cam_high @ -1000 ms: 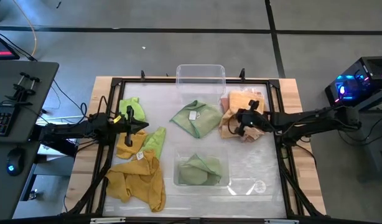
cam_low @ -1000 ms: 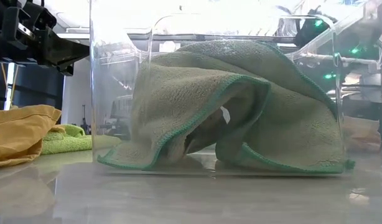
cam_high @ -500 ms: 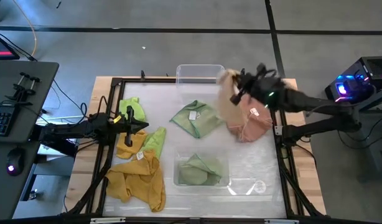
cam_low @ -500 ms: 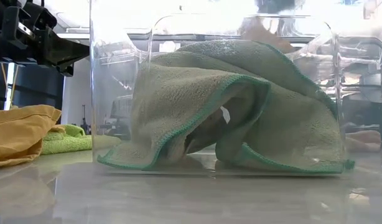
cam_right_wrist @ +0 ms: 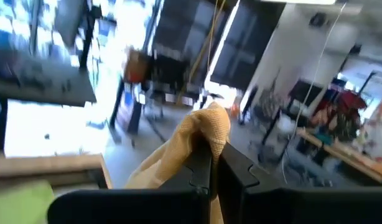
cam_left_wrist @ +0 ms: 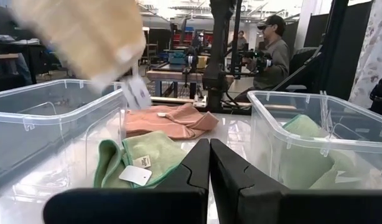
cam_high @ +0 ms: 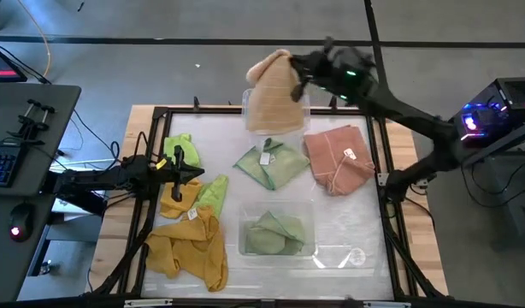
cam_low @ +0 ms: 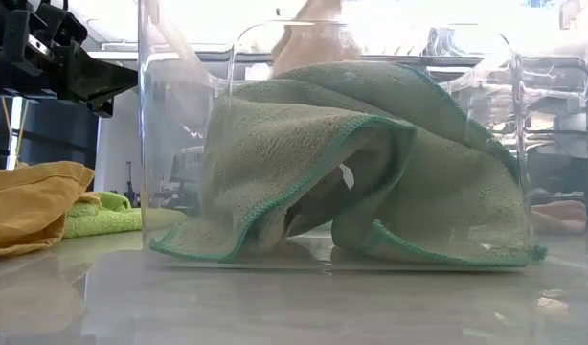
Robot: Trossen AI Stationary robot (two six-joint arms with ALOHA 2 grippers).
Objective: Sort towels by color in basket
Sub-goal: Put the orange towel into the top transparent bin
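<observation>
From above, the right gripper (cam_high: 295, 75) is raised over the table's twelve o'clock edge, pinching a pale peach towel (cam_high: 271, 85) that hangs over the empty clear bin (cam_high: 276, 103) there. The right wrist view alone shows the grip itself: both dark fingers (cam_right_wrist: 203, 168) pressed together on a bunched fold of the cloth (cam_right_wrist: 191, 140). The low view catches only the dangling cloth (cam_low: 313, 38) behind the near bin (cam_low: 179, 144), which holds a green towel (cam_low: 371, 163). From overhead, a salmon towel (cam_high: 338, 158) lies at three o'clock, a second green towel (cam_high: 269, 164) at centre, and mustard towels (cam_high: 190, 239) with light green ones (cam_high: 179, 147) at eight to nine o'clock. The left gripper (cam_high: 185, 171) waits at nine o'clock, its fingers (cam_left_wrist: 197, 168) closed together on nothing in the left wrist view, where a person (cam_left_wrist: 272, 43) also sits beyond the table.
</observation>
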